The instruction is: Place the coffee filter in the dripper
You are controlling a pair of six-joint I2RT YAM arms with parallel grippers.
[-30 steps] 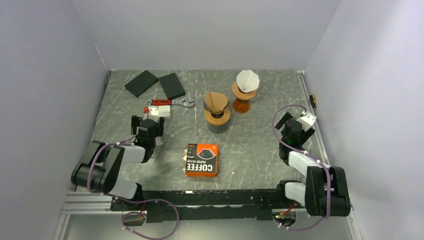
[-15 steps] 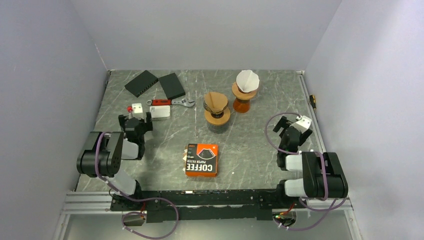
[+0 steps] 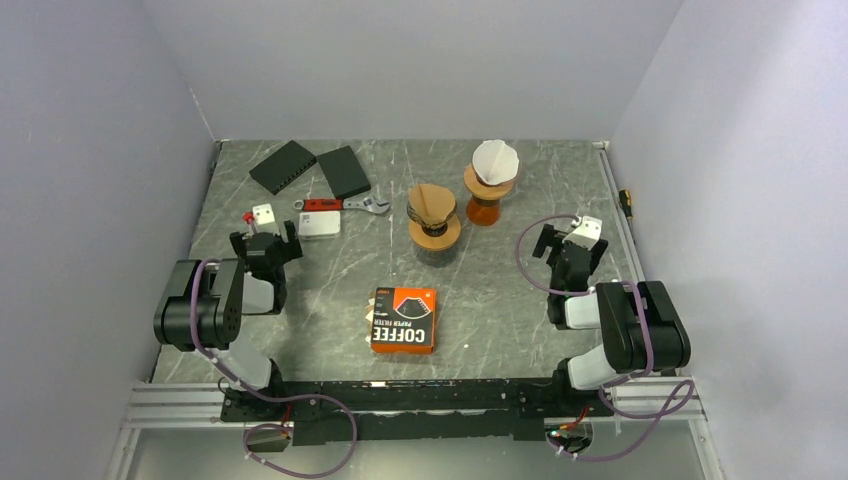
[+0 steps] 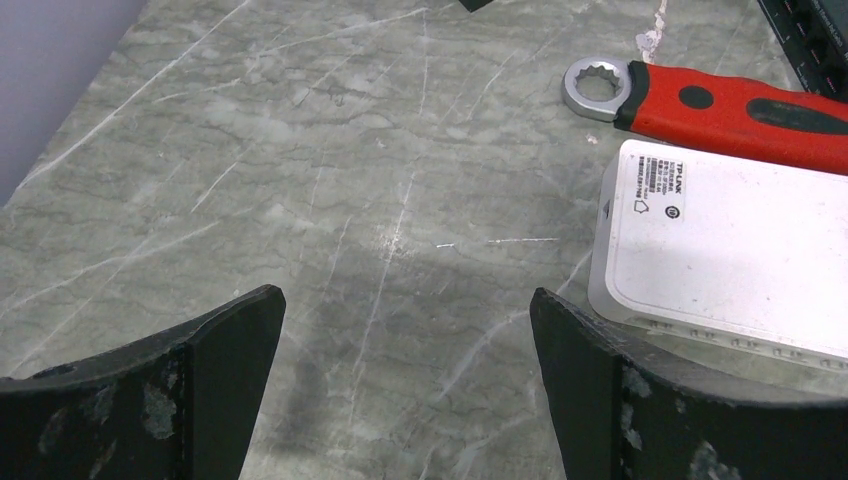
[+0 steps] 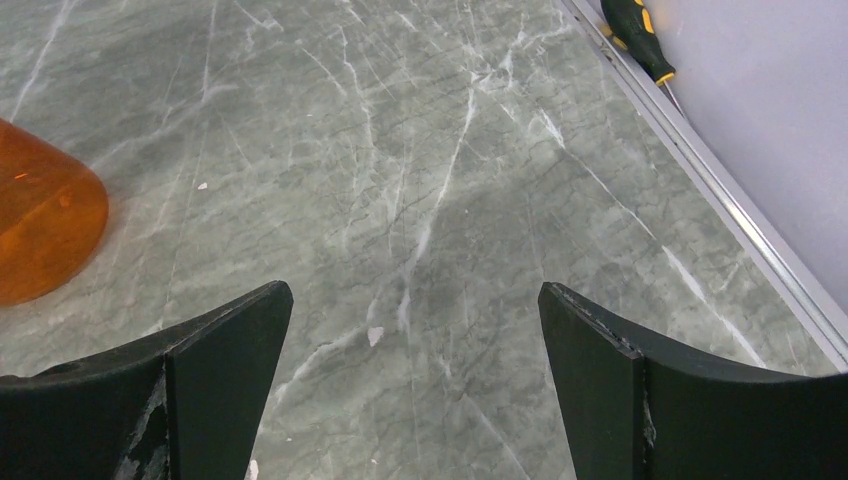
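Coffee filter [image 3: 432,199], the brown one, sits cupped mouth-up in the dripper [image 3: 434,235] at mid-table, and a white filter [image 3: 495,160] is seated the same way in the orange dripper [image 3: 486,206] just to its right, so the job looks done. On the left, the left gripper [image 4: 405,295] hangs low, jaws spread wide on nothing, near the white box [image 4: 720,260] and red wrench [image 4: 720,105]. Centre front the filter pack [image 3: 403,320] lies flat, and far right the right gripper [image 5: 415,287] is equally wide and empty, both well clear of the drippers, likely so nothing gets knocked.
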